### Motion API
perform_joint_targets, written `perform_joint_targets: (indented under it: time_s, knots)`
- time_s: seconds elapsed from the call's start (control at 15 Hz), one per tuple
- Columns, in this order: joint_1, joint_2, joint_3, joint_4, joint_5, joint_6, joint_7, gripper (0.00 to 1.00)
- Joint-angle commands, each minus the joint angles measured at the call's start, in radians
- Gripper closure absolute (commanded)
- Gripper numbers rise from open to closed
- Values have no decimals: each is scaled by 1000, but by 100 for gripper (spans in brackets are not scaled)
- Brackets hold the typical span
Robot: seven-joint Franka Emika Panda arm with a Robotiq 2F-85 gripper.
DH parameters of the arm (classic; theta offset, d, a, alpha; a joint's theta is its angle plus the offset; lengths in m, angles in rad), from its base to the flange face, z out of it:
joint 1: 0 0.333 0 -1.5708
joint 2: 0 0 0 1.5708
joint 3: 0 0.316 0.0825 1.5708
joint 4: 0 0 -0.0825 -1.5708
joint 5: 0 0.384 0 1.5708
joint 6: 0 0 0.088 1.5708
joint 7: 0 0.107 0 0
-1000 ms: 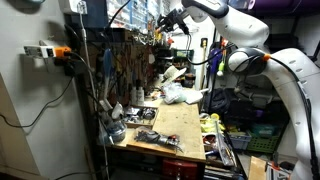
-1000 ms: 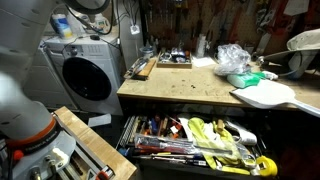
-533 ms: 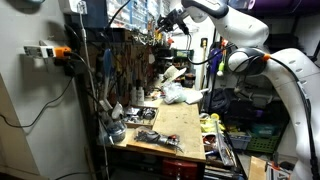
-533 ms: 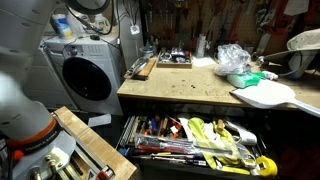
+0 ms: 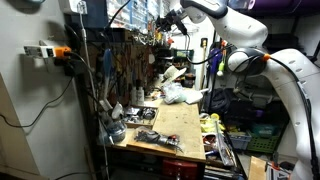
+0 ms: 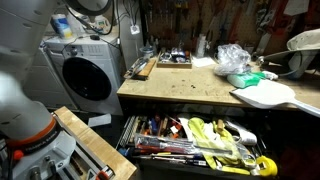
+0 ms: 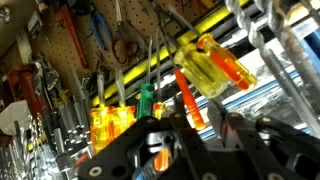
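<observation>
I hold the arm stretched high at the pegboard (image 7: 95,30). The gripper (image 7: 195,128) fingers flank a slim, glossy orange handle (image 7: 188,98), but I can't tell whether they're clamped on it.

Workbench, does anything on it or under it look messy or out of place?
The drawer under the workbench stands pulled out, and the tools in it lie heaped at all angles instead of sorted. A crumpled plastic bag sits loose near the back of the top. Nothing looks spilled or broken.

Washer (image 6: 88,72) beside wood bench (image 6: 190,88) w/ open tool drawer (image 6: 124,138) below, plastic bag (image 6: 232,57) on top
</observation>
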Motion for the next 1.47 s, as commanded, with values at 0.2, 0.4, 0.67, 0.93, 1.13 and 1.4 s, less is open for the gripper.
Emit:
perform_joint_targets:
  time_s: [0.2, 0.4, 0.67, 0.93, 1.13, 1.4]
  knots:
    - [-7, 12, 8, 6, 8, 49, -31, 93]
    - [-10, 14, 3, 6, 1, 46, -31, 97]
    - [-7, 9, -6, 5, -12, 51, -30, 97]
    - [-2, -10, -17, 1, -31, 63, -48, 97]
    - [4, -20, -36, 3, -65, 68, -70, 97]
    - [8, -28, -65, 6, -119, 48, -92, 97]
